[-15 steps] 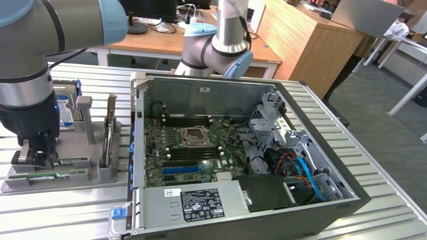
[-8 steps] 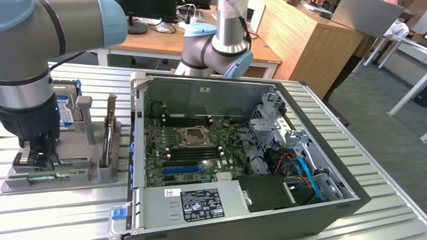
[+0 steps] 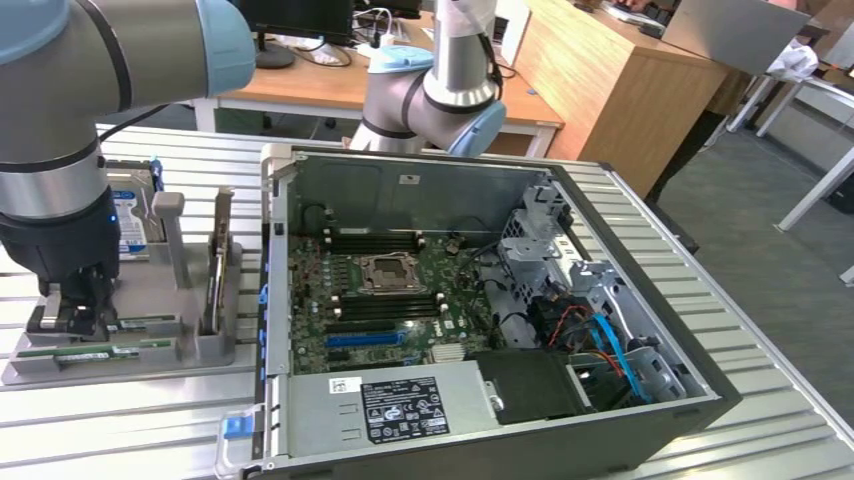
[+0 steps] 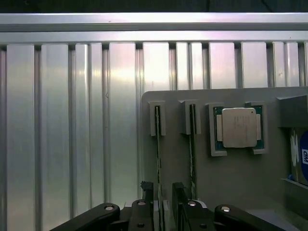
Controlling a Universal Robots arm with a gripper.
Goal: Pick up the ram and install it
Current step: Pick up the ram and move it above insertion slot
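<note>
Well, the pincer (image 4: 162, 198) is low over the grey holder (image 4: 240, 187), and its two fingers (image 4: 147, 191) are apart. One ram (image 4: 158, 144) stands on its thin edge in a slot of the holder. The fingers sit one on each side of it. I cannot tell if they touch it.

Just beside it, a second ram (image 4: 192, 144) stands the same way in the next slot, close to the outer side of one finger. Past that stick, a square chip (image 4: 237, 127) lies flat in its own pocket. After that, a silver and blue hard drive (image 4: 299, 156) stands at the holder's end.

The holder sits near the worktop (image 4: 72, 125) edge on the exterior view's left. The open computer case (image 3: 400, 190) fills the middle of the worktop, well apart from the pincer. It has a blue slot (image 3: 363, 339) inside it.
</note>
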